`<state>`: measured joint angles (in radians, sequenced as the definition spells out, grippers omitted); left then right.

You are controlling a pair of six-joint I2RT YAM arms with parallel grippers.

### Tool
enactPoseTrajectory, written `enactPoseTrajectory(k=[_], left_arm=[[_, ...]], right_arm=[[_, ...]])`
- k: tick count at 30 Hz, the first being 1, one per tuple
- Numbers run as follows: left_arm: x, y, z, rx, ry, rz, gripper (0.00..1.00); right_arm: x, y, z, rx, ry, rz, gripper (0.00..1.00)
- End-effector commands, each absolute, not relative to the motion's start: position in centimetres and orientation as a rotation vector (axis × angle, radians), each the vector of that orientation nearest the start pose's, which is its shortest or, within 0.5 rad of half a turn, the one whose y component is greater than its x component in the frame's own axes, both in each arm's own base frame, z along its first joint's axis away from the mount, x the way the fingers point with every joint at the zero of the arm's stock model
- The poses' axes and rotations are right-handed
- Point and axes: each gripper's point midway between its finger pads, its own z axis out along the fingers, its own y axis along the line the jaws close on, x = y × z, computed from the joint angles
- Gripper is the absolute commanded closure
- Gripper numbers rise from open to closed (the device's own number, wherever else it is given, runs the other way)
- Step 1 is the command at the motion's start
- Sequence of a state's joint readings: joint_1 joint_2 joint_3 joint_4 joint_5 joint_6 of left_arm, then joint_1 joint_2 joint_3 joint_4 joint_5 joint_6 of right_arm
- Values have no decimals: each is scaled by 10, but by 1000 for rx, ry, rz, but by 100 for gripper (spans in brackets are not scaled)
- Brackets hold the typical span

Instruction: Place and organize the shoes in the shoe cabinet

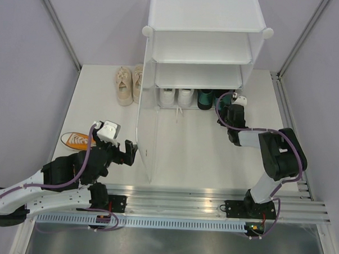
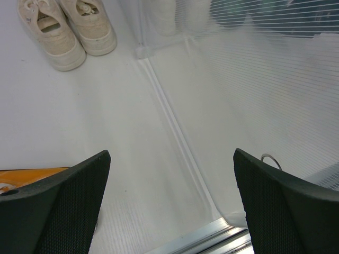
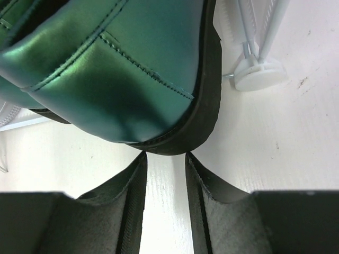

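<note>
The white shoe cabinet (image 1: 204, 47) stands at the middle back. On its bottom tier sit the white sneakers (image 1: 176, 96) and the dark green heels (image 1: 206, 99). My right gripper (image 1: 231, 107) is at the cabinet's front right. In the right wrist view its jaws (image 3: 165, 154) stand a narrow gap apart, empty, with the tips against the back of a green heel (image 3: 116, 69). The cream sneakers (image 1: 129, 85) lie left of the cabinet and also show in the left wrist view (image 2: 63, 32). One orange sneaker (image 1: 76, 140) lies at the left. My left gripper (image 1: 129, 152) is open and empty beside the cabinet's left panel (image 2: 265, 95).
A round white cabinet foot (image 3: 259, 74) stands just right of the green heel. Grey walls close in both sides. A metal rail (image 1: 211, 199) runs along the near edge. The orange sneaker's edge (image 2: 26, 174) shows behind my left finger.
</note>
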<state>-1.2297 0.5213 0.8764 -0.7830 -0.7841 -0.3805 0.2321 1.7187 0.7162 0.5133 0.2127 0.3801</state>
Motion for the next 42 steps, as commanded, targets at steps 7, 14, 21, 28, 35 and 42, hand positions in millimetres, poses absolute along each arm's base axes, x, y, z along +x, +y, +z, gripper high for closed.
enactPoseTrajectory(k=[7, 14, 21, 28, 35, 42], left_arm=[[170, -124, 265, 312, 1846, -279, 0], [169, -125, 265, 316, 1847, -289, 0], [168, -126, 266, 319, 1845, -301, 0], [168, -125, 265, 318, 1845, -300, 0], [168, -125, 265, 318, 1845, -300, 0], [168, -126, 265, 323, 1847, -301, 0]], right_arm=[[456, 67, 134, 371, 1733, 246, 44], [427, 71, 131, 456, 1732, 418, 25], [427, 68, 132, 587, 1652, 723, 5], [450, 73, 132, 623, 1636, 800, 2], [461, 77, 130, 691, 1544, 920, 2], [467, 78, 108, 738, 1546, 950, 2]])
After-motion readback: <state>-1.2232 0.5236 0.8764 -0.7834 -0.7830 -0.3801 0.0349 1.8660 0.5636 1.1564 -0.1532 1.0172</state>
